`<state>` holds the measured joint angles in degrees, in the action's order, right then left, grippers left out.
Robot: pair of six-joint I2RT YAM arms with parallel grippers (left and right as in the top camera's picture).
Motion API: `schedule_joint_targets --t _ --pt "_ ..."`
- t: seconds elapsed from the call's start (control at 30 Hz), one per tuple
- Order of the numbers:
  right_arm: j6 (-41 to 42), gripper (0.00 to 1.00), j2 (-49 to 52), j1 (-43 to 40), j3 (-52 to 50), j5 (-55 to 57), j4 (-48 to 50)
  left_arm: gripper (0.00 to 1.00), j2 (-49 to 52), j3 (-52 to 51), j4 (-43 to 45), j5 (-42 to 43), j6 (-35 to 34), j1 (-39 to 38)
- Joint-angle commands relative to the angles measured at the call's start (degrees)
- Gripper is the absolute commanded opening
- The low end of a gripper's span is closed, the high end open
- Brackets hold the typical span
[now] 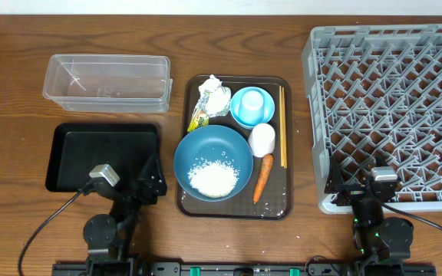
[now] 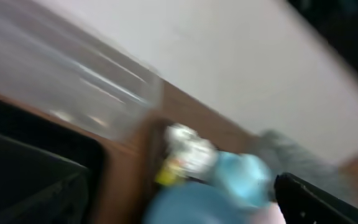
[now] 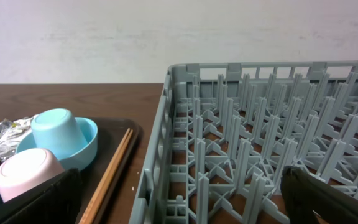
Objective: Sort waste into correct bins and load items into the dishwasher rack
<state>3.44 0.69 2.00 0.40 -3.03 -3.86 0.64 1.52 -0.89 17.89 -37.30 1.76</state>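
While left fingers [image 2: 319,200] and right fingers [image 3: 331,194] spread empty, carrot [image 1: 262,178] lies well apart between.

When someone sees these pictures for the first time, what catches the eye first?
The big grey rack fills the right side of the table. In the middle, a brown tray holds a dark-blue bowl with white rice in it, and an orange carrot lies to its right.

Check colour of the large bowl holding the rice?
The large bowl is dark blue, white rice grains inside; clearest in the overhead view.
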Motion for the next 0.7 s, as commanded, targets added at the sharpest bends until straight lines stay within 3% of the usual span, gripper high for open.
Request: schedule_joint_targets --t 0.0,0.3,0.53,0.67 --pt "0.6 0.99 -0.1 0.2 -0.1 0.0 -0.2 0.98 0.0 -1.2 -0.7 8.4 -19.5 -0.2" --pt "0.6 0.99 -0.1 0.2 -0.1 0.0 -0.2 0.98 0.0 -1.2 0.3 8.7 -18.2 -0.2" --pt "0.6 0.99 -0.1 0.2 -0.1 0.0 -0.2 0.98 0.0 -0.7 -0.7 8.5 -5.6 -0.2" --pt "0.6 0.99 -0.1 0.2 -0.1 0.0 -0.2 0.98 1.9 3.3 -7.5 5.7 -3.3 -0.2"
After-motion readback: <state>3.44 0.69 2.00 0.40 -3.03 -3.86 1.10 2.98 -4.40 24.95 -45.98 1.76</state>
